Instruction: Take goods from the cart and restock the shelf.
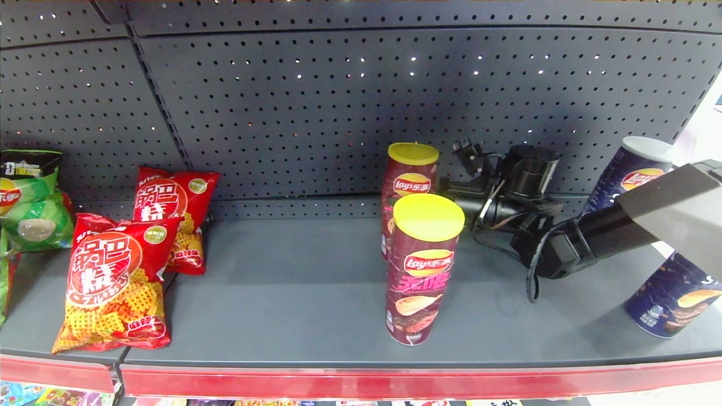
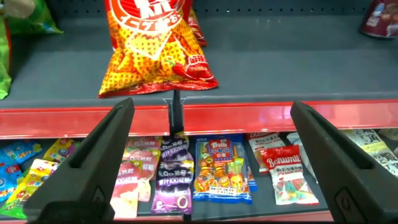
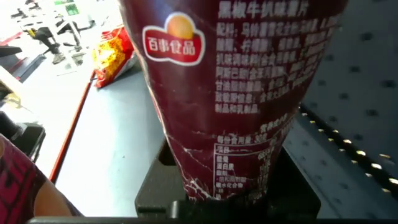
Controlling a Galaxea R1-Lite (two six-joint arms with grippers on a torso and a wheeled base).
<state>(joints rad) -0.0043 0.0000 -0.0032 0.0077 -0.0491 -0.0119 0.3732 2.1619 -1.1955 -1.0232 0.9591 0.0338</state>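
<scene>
Two maroon chip cans with yellow lids stand on the grey shelf (image 1: 293, 293). The front can (image 1: 423, 270) stands free. The rear can (image 1: 410, 175) is by the pegboard, and my right gripper (image 1: 449, 193) reaches it from the right, shut on its side. The right wrist view has this can (image 3: 230, 93) pressed close between the gripper's fingers. My left gripper (image 2: 211, 162) is open and holds nothing, its fingers (image 2: 93, 162) spread wide before the shelf's red front edge (image 2: 249, 115).
Red snack bags (image 1: 115, 287) and green bags (image 1: 31, 197) lie at the shelf's left. Two dark blue chip cans (image 1: 632, 169) stand at the right end. Free shelf room lies between the red bags and the maroon cans. Candy packs (image 2: 217, 171) fill the lower shelf.
</scene>
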